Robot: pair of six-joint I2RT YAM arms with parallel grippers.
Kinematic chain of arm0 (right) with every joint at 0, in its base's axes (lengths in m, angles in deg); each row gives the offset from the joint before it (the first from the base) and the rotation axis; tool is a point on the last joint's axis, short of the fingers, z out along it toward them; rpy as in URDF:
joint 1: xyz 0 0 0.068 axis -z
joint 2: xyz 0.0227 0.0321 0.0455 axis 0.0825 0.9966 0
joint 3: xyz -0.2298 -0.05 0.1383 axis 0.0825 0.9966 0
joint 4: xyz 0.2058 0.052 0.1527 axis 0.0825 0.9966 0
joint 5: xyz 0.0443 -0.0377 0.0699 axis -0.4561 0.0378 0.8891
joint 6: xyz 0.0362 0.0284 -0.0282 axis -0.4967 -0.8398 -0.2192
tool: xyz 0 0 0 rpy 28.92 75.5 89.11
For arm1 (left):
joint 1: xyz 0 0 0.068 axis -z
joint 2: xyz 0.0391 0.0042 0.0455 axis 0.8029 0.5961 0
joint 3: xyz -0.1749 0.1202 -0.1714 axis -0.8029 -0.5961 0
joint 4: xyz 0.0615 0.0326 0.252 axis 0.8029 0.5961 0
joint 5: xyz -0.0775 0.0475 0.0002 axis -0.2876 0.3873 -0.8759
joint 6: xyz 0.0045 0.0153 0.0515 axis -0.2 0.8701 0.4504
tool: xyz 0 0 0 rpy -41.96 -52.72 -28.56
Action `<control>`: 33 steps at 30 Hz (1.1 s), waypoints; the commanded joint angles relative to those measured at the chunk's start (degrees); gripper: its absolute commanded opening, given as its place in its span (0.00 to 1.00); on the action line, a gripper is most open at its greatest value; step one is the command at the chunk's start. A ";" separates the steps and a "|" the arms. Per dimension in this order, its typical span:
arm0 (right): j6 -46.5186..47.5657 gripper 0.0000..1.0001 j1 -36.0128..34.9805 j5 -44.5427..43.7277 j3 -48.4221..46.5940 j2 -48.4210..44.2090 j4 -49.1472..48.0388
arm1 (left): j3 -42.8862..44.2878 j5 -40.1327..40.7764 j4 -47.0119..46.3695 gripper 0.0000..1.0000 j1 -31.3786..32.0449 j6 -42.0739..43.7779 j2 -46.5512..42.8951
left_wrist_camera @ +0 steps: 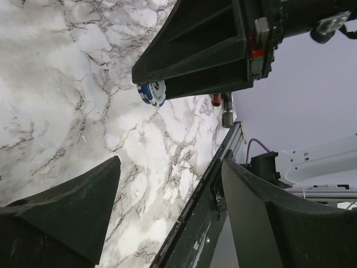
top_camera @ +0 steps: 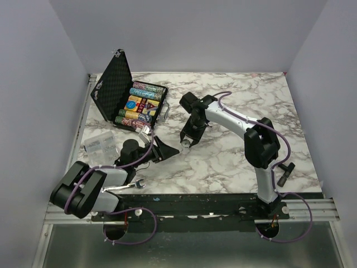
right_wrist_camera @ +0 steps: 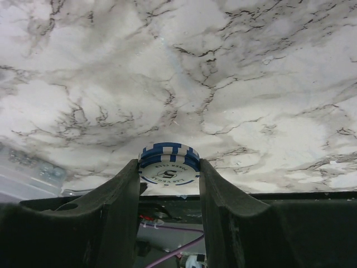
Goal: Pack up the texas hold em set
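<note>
The black case (top_camera: 111, 86) lies open at the back left, its lid raised. Rows of multicoloured chips (top_camera: 146, 89), a yellow-blue card box (top_camera: 134, 103) and a dark red triangle (top_camera: 149, 106) sit inside. My right gripper (top_camera: 186, 143) hovers over the marble right of the case, shut on a small stack of blue-and-white chips (right_wrist_camera: 169, 162) pinched by their edges between its fingertips (right_wrist_camera: 169, 167). The same chips (left_wrist_camera: 152, 92) show in the left wrist view. My left gripper (top_camera: 167, 149) is just left of them, open (left_wrist_camera: 170, 162), with only bare marble and the table's edge between its fingers.
A silver wrench (top_camera: 133, 184) lies at the near edge by the left arm. A clear plastic box (top_camera: 99, 144) sits in front of the case. A dark tap-shaped piece (top_camera: 285, 172) lies near the right arm's base. A black rail (top_camera: 223, 196) runs along the front.
</note>
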 commanded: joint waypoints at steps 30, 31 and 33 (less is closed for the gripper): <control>-2.44 0.01 0.30 3.54 -2.33 -1.45 -0.80 | 8.74 12.88 -16.09 0.55 5.74 -3.25 19.45; -2.49 0.01 0.30 3.64 -2.34 -1.45 -0.90 | 8.82 12.76 -16.35 0.52 5.77 -3.50 19.70; -2.56 0.01 0.28 3.64 -2.40 -1.47 -1.02 | 8.79 12.67 -17.34 0.46 5.76 -4.20 20.29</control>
